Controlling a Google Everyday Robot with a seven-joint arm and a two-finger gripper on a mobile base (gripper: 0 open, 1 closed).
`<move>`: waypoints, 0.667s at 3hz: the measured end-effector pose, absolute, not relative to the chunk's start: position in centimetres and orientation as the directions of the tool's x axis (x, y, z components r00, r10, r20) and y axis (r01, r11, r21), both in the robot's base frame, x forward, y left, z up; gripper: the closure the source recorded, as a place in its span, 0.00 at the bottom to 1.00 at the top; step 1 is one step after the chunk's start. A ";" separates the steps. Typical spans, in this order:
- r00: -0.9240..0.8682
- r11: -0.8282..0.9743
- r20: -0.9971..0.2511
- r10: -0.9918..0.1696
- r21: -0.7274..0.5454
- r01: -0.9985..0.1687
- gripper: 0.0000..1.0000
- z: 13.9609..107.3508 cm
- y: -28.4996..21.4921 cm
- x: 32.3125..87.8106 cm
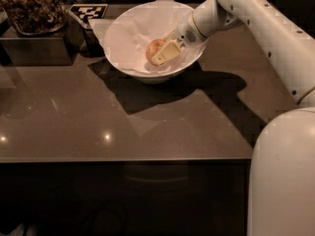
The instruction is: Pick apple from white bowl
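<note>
Reaching down into the white bowl [147, 75] from the right, your pincer [162, 54] sits against the apple [154, 46], which rests low on the paper lining [129, 38] near the bowl's middle. Whether the pincer is spread around the fruit or already pinching it, you cannot tell: its pale tip covers the apple's near side.

Watch three things, in my judgement. A round, smooth apple may squirt sideways or roll up the sloping wall if the hold is off-centre. The loose paper could get caught along with the fruit and rise with it. The bowl stands free on the desk [147, 127], so a sideways push may slide it towards the dark tray of brown snacks [32, 6].

No brand or legible writing shows; only a black-and-white square-patterned tag [88, 11] lies to the left of the bowl.
</note>
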State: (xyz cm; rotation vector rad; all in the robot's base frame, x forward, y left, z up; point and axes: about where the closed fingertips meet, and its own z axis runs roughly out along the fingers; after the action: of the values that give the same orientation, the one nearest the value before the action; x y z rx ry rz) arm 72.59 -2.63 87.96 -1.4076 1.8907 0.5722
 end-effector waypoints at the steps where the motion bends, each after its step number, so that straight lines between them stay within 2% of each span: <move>1: -0.125 0.313 -0.792 -0.598 -0.087 -0.946 1.00 91.0 -3.6 70.7; 2: -0.076 0.301 -0.843 -0.533 -0.105 -0.948 1.00 94.3 -4.4 67.8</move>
State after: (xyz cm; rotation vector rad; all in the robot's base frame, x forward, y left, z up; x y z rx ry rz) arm 67.83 -4.43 94.26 -1.3464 1.7318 0.6238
